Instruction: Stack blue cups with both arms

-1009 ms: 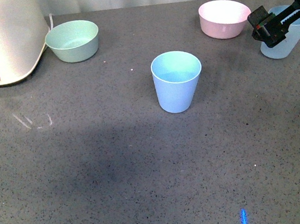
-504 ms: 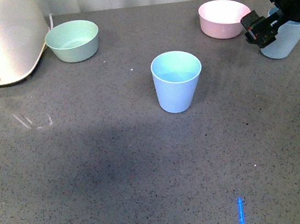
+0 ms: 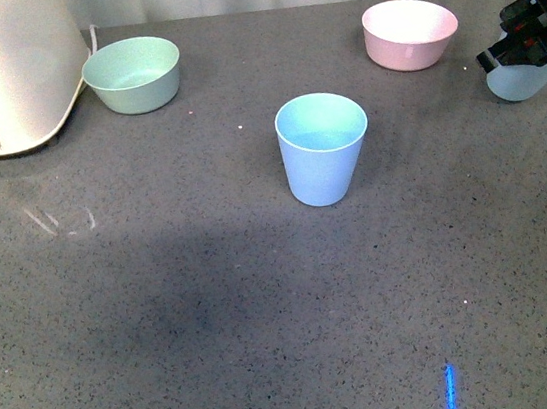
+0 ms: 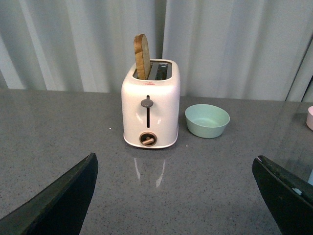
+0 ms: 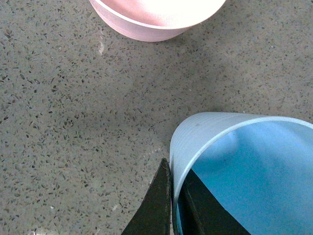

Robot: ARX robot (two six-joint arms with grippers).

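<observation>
One blue cup [image 3: 324, 147] stands upright mid-table, mouth up, with nothing touching it. The other blue cup [image 3: 528, 80] is at the far right edge, tilted, with my right gripper [image 3: 527, 42] shut on its rim. In the right wrist view the cup's wall [image 5: 195, 142] is pinched between the two black fingers, one inside and one outside, gripper [image 5: 173, 208]. My left gripper [image 4: 171, 205] is open with bare tabletop between its fingers [image 4: 58, 205]; it does not show in the front view.
A pink bowl [image 3: 410, 33] sits at the back right, close to the held cup. A mint-green bowl [image 3: 133, 74] and a white toaster [image 3: 4, 69] holding a slice of toast [image 4: 142, 56] stand at the back left.
My right gripper has closed on the right cup's rim and shifted right toward the frame edge; the cup now sits tilted under it. The middle cup has not moved.
</observation>
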